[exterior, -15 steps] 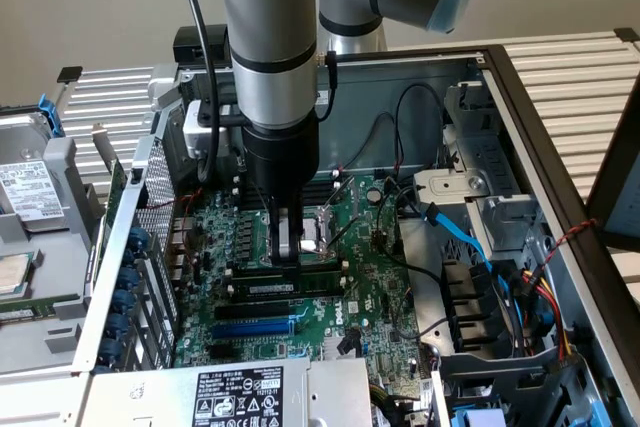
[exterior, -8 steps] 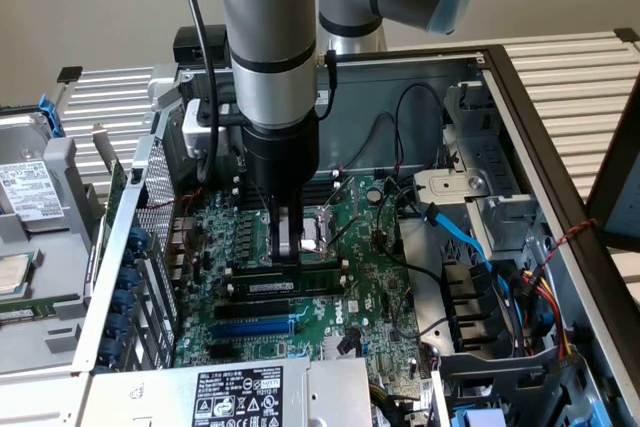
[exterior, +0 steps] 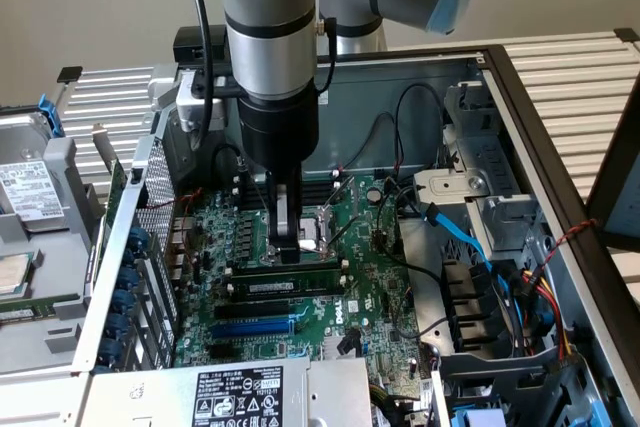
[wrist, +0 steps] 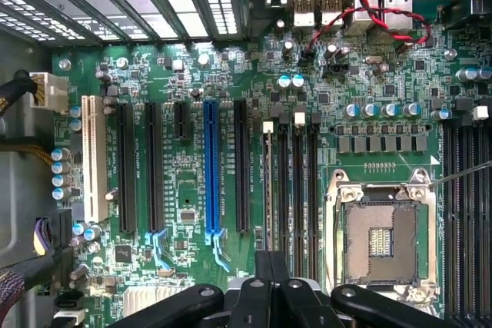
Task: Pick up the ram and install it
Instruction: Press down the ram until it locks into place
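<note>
Seating step. The end effector [exterior: 288, 245], fingers closed together and gripping nothing, presses down on the ram [exterior: 290, 274], which lies along a memory slot just beside the CPU socket [exterior: 322, 231]. The blue expansion slot [exterior: 252, 328] lies farther from that socket. Judged: the install is nearly complete; what remains calls for straight downward pressure, kept square to the motherboard [exterior: 375, 287].

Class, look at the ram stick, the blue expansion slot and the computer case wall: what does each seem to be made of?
The ram: dark-green circuit board, probably fibreglass laminate, matte, with a white label strip.
The blue expansion slot: looks like moulded plastic, evenly coloured with a slight sheen.
The case wall: likely sheet metal, grey, dull, with folded edges.
</note>
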{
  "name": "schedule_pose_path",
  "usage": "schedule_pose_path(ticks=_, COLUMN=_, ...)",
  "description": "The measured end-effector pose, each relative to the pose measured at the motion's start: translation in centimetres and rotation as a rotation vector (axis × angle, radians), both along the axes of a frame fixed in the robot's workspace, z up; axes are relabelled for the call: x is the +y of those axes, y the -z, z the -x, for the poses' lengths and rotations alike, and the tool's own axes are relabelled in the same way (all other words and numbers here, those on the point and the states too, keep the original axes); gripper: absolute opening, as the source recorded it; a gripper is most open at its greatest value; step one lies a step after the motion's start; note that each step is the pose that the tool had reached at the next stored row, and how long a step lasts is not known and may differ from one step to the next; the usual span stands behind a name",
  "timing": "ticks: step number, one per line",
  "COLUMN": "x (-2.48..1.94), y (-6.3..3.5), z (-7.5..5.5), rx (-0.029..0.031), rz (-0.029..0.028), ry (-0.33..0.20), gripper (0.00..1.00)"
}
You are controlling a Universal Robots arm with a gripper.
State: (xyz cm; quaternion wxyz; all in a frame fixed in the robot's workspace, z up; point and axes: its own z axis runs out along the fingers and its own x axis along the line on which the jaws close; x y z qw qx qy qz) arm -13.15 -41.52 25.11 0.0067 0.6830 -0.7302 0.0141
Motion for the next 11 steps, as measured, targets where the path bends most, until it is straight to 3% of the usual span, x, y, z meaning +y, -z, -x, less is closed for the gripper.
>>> schedule_pose_path(ticks=11, x=0.0, y=-0.48, z=0.0, rx=0.0, rz=0.0005, ry=0.0, gripper=0.11)
